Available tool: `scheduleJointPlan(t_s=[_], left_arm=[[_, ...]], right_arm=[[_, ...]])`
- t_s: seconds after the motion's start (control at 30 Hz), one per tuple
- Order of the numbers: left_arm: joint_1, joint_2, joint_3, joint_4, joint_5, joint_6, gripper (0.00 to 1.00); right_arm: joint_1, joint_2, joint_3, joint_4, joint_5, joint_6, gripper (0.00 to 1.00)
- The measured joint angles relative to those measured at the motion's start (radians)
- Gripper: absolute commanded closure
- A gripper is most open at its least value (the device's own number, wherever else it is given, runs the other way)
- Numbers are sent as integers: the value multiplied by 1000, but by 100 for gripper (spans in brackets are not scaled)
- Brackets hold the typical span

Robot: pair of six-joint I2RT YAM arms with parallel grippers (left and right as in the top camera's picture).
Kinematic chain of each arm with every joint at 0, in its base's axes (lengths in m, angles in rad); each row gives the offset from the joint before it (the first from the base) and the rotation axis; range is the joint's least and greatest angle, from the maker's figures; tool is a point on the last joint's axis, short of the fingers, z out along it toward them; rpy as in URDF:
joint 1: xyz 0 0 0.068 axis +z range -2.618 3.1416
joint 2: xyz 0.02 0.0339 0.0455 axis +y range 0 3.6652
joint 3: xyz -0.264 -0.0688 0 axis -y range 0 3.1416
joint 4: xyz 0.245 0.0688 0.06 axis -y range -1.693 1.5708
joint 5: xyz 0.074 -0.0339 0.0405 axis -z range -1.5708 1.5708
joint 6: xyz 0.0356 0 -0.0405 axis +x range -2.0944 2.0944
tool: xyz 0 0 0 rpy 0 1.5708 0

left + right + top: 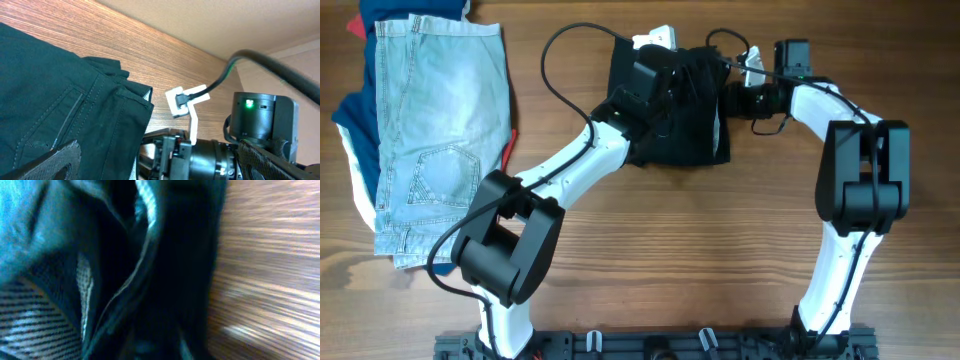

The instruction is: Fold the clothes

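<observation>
**Desk:** While you have the overhead feed up, where are the black shorts (698,130)?

**Me:** They lie bunched into a rough dark block at the far middle of the counter (720,240), under the ends of both my arms. A bit of white shows at their right-hand edge.

**Desk:** And your left gripper (159,150)?

**Me:** It is spread wide. On my left wrist feed its fingers (52,160) sit in the two bottom corners, far apart, with nothing pinched between them. The black cloth, with its seams and stitching, fills the left of that feed and lies on the wood.

**Desk:** The right gripper (728,98)?

**Me:** It is at the right-hand edge of the shorts, right against the cloth. I can't tell whether it is clamped or loose. My right wrist feed is blurred and mostly dark fabric, with a strip of white speckled lining (85,295) and wood grain on the right.

**Desk:** What's the white piece on your left wrist feed?

**Me:** That is a white bracket (182,102) on my right arm with a black cable plugged into it. A green light (248,104) glows on the black housing beside it.

**Desk:** Anything else out there?

**Me:** Light-blue denim shorts (440,130) lie at the far left, well apart from the black pair. They are on top of navy, red and white garments (350,125).
</observation>
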Motion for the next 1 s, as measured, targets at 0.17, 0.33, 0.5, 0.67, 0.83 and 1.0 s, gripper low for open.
scheduleJointPlan(t_s=[0.17,0.33,0.5,0.67,0.83,1.0], left_arm=[[32,0,1,-27,3,0,0],[115,-15,4,-167,7,43,0],[244,-38,14,-440,4,78,0],[340,-39,16,-656,-58,89,0],[392,-40,16,-804,-151,92,0],[431,-40,16,-827,-193,95,0]], right_arm=[[-75,-17,17,-27,1,2,28],[-135,-93,21,-71,4,-13,12],[-92,-120,36,-160,24,-86,7],[6,-117,35,-179,100,-114,8],[71,-94,35,-179,209,-117,12],[112,-68,36,-162,348,-111,31]])
